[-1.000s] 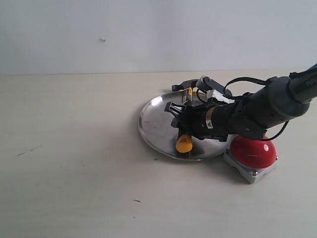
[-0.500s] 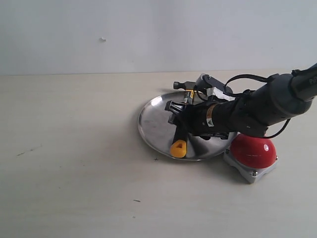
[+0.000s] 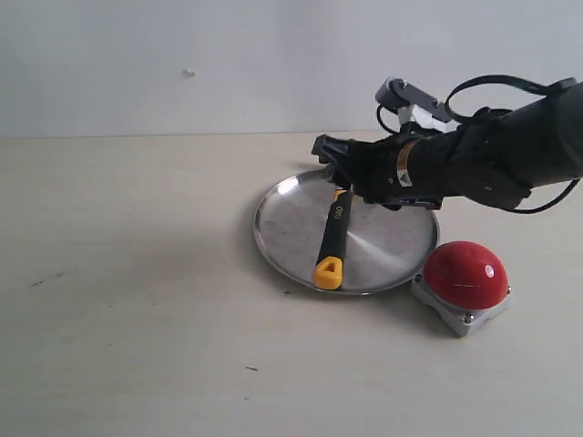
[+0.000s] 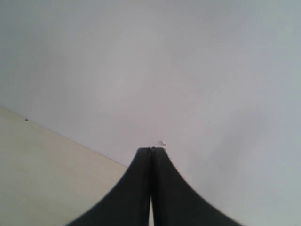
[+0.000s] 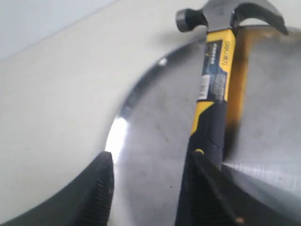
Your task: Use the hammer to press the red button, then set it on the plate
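Observation:
The hammer (image 3: 333, 232) lies on the plate (image 3: 287, 228), its yellow end near the front rim and its head under my right gripper at the far rim. My right gripper (image 3: 335, 162) hangs open above the plate's far side, holding nothing. In the right wrist view the hammer (image 5: 214, 70) runs along the plate (image 5: 155, 136) beside one finger, and only bare plate shows in the middle of the right gripper (image 5: 150, 157). The red button (image 3: 466, 273) sits on its grey base just right of the plate. My left gripper (image 4: 151, 149) is shut and empty, facing a wall.
The light wooden table (image 3: 137, 319) stretches left and in front of the plate. A white wall (image 3: 182, 64) stands behind it. The right arm's cables (image 3: 492, 86) loop above the button.
My right gripper has let go of the hammer, opened, and lifted back toward the plate's far rim. The hammer now rests flat on the plate.

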